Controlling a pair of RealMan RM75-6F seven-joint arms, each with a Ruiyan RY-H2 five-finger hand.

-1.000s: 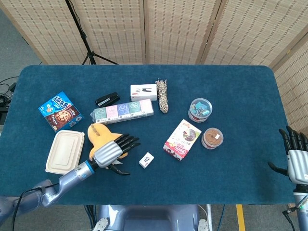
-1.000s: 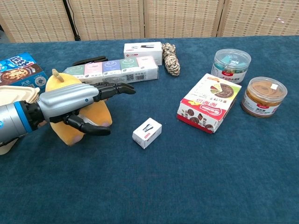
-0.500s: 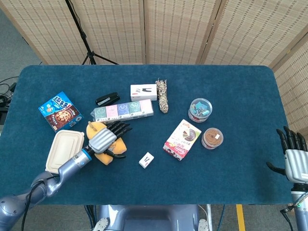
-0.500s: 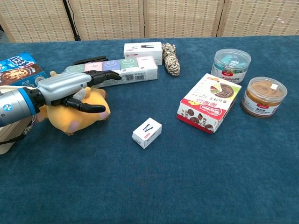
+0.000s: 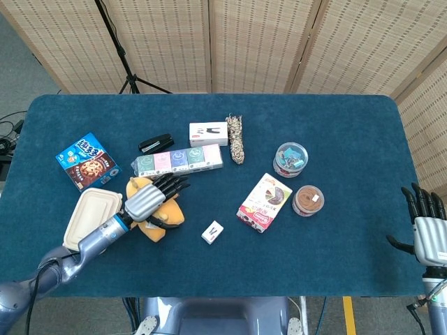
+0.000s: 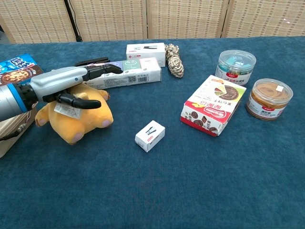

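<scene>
Yellow plush toy [image 6: 78,117] sits at left of the table [image 5: 335,139], just right of the beige lunch box [image 5: 87,216], below the long pastel box [image 5: 178,160]; left hand [image 6: 64,86] rests on top of it, fingers [image 6: 102,69] stretched out apart toward the pastel box, thumb over the toy's tag, not clamped. Small white box [image 6: 150,135] lies near, lower right of the toy. Right hand [image 5: 427,227] is at the far right edge, well apart, fingers spread, holding nothing.
</scene>
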